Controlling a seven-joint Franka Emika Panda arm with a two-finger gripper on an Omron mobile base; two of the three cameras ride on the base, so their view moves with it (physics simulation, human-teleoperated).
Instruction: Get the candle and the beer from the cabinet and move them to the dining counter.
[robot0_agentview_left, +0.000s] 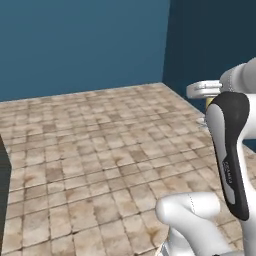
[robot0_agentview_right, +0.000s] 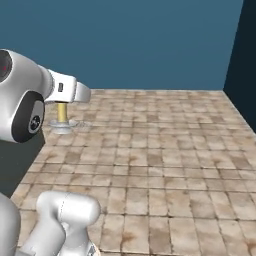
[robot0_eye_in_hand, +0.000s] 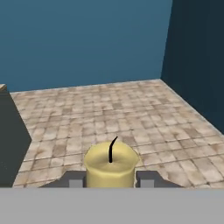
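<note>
My gripper (robot0_eye_in_hand: 110, 180) is shut on the candle (robot0_eye_in_hand: 110, 165), a short pale-yellow stick with a black wick that stands upright between the two dark fingertips (robot0_eye_in_hand: 148, 179). In the right base view the candle (robot0_agentview_right: 62, 112) hangs under the white hand with its clear dish holder (robot0_agentview_right: 63, 125) below it, carried above the tiled floor. From the left base view a sliver of the candle (robot0_agentview_left: 209, 102) and its holder (robot0_agentview_left: 202, 121) peek out behind my forearm. The beer and the cabinet are out of view.
Brown stone floor tiles (robot0_agentview_right: 160, 150) stretch ahead to blue walls (robot0_eye_in_hand: 83, 39), with a darker wall on the right (robot0_eye_in_hand: 199, 57). A dark block with a beige top edge (robot0_eye_in_hand: 11, 135) stands at the left; I cannot tell whether it is the dining counter.
</note>
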